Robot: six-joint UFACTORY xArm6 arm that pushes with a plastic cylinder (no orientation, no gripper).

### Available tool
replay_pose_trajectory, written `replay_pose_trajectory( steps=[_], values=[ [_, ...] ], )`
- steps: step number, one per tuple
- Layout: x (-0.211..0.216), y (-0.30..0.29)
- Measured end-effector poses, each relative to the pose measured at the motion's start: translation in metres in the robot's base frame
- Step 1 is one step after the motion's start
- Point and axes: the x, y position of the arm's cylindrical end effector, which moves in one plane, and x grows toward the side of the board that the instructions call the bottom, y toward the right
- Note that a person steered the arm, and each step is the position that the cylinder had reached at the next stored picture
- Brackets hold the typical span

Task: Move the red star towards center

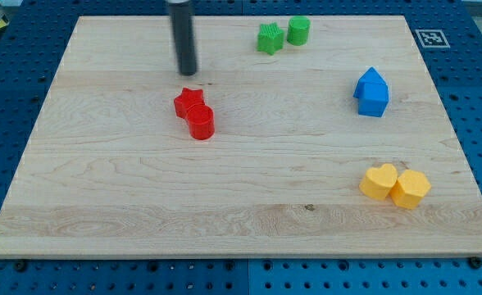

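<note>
The red star [188,102] lies on the wooden board [241,205], left of the middle. A red cylinder [201,122] touches it at its lower right. My tip [188,72] is just above the red star toward the view's top, a small gap apart from it. The dark rod rises from the tip to the view's top edge.
A green star [270,38] and a green cylinder [298,30] sit near the view's top. Two blue blocks [371,92] touch at the right. A yellow heart [379,181] and a yellow hexagon [411,188] touch at the lower right.
</note>
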Motion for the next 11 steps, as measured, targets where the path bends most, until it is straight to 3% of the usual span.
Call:
replay_pose_trajectory(
  steps=[1,2,3,6,8,11],
  values=[
    [0.044,-0.05],
    [0.065,-0.05],
    [0.065,-0.038],
    [0.08,0.086],
    [0.122,0.088],
    [0.082,0.117]
  ],
)
